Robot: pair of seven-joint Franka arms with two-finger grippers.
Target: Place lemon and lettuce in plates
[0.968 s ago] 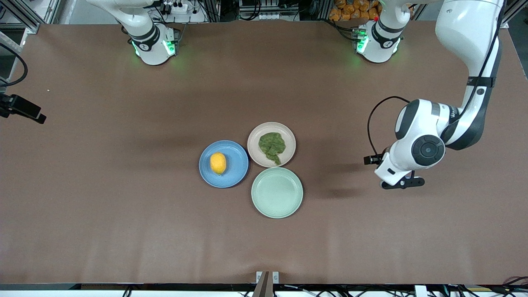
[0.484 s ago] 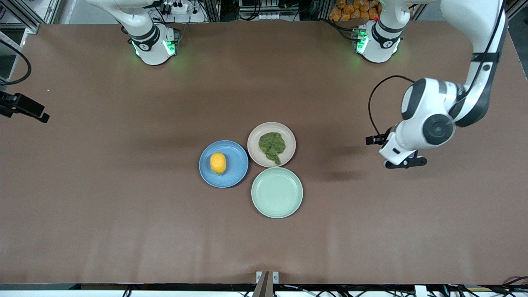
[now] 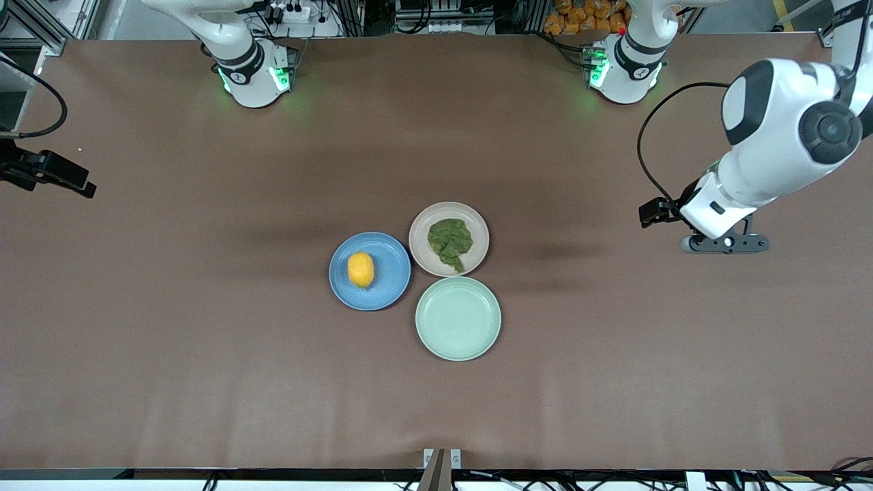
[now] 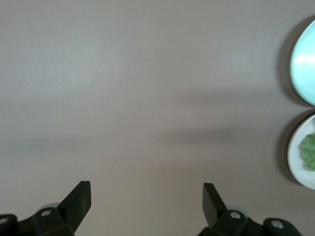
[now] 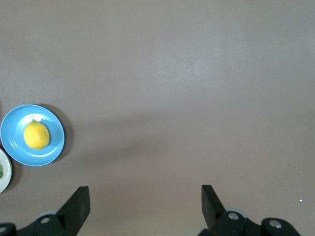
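The lemon lies on the blue plate at the table's middle; both also show in the right wrist view, lemon on plate. The lettuce lies on the beige-pink plate beside it, and shows in the left wrist view on that plate. My left gripper is open and empty, over bare table toward the left arm's end. My right gripper is open and empty, over bare table at the right arm's end.
An empty pale mint-green plate sits nearer the front camera, touching the beige-pink plate; its edge shows in the left wrist view. The brown table spreads wide around the plates.
My left arm has drawn back from the plates toward its end of the table. My right gripper has shifted slightly toward the table's middle. Lemon, lettuce and plates have not moved.
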